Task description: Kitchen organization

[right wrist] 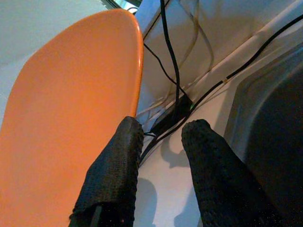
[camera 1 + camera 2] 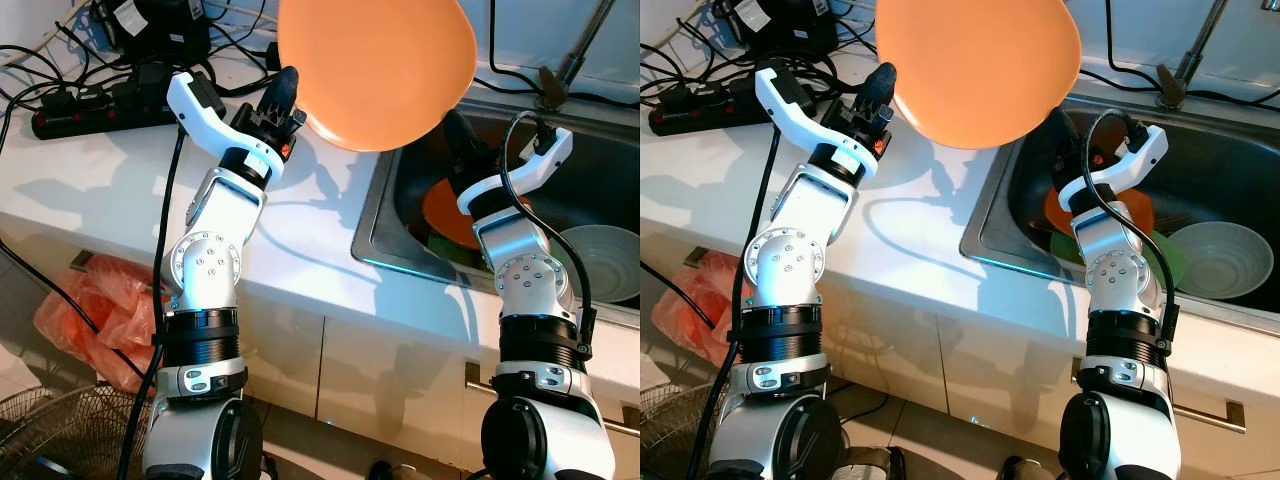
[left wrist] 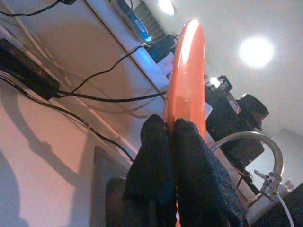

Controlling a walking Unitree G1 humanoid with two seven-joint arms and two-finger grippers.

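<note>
A large orange plate is held up on edge above the white counter, beside the sink. My left gripper is shut on the plate's left rim; in the left wrist view the plate rises edge-on from between the two black fingers. My right gripper hovers over the sink just under the plate's right edge, open. In the right wrist view the plate lies beside one finger, not between the two.
The steel sink holds another orange plate, a green dish and a pale bowl. A faucet stands behind it. A power strip and cables lie on the back left. A red bag hangs from a cabinet handle.
</note>
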